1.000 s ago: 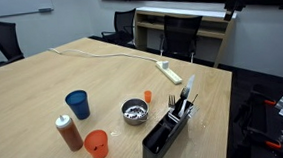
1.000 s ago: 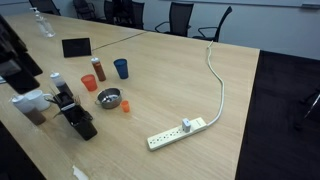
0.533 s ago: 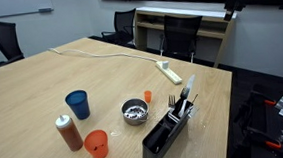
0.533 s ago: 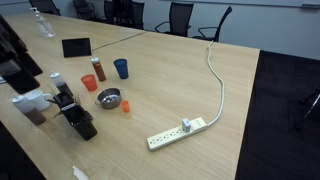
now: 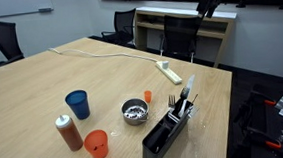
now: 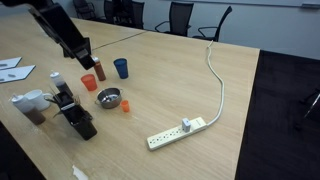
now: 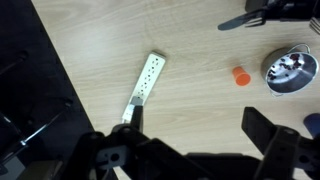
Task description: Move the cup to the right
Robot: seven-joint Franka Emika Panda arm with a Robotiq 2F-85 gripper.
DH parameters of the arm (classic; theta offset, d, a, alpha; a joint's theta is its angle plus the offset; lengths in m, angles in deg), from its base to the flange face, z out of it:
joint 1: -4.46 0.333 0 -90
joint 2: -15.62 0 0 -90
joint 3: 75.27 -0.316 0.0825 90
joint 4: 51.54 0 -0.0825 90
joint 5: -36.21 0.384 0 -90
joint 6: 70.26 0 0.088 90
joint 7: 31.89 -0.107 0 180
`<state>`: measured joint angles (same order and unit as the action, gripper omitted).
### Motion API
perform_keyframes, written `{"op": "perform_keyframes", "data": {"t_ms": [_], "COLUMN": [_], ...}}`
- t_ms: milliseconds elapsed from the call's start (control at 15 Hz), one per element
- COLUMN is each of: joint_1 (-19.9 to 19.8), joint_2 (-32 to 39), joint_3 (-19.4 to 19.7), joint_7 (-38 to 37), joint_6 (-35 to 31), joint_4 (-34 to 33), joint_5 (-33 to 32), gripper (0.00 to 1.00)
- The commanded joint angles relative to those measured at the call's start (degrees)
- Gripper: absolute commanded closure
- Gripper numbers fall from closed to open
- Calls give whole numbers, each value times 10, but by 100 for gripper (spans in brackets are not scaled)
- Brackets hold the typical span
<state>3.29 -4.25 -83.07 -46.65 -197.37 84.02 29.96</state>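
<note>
Now the arm has swung in over the table: a second ago it was at the edge of an exterior view, and it reaches down toward the far-left cluster of things. In my judgement this is the approach only; nothing is grasped yet. The gripper hangs released, its jaws spread wide apart with bare wood and the power strip below. The cup stands upright near the front edge, untouched, just right of the brown bottle and nearer than the blue cup. It is small, plain orange-red plastic, slightly tapered, open mouth up.
</note>
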Motion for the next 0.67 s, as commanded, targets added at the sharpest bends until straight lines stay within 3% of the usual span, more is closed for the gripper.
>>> {"op": "perform_keyframes", "data": {"t_ms": [0, 200, 267, 600], "joint_1": [32, 51, 50, 56], "joint_2": [110, 191, 162, 196], "joint_3": [17, 8, 11, 12], "joint_7": [60, 97, 70, 81], "joint_6": [-42, -36, -55, -51], "joint_4": [-72, -132, -95, -129], "joint_5": [55, 79, 68, 69], "gripper": [0, 0, 0, 0]}}
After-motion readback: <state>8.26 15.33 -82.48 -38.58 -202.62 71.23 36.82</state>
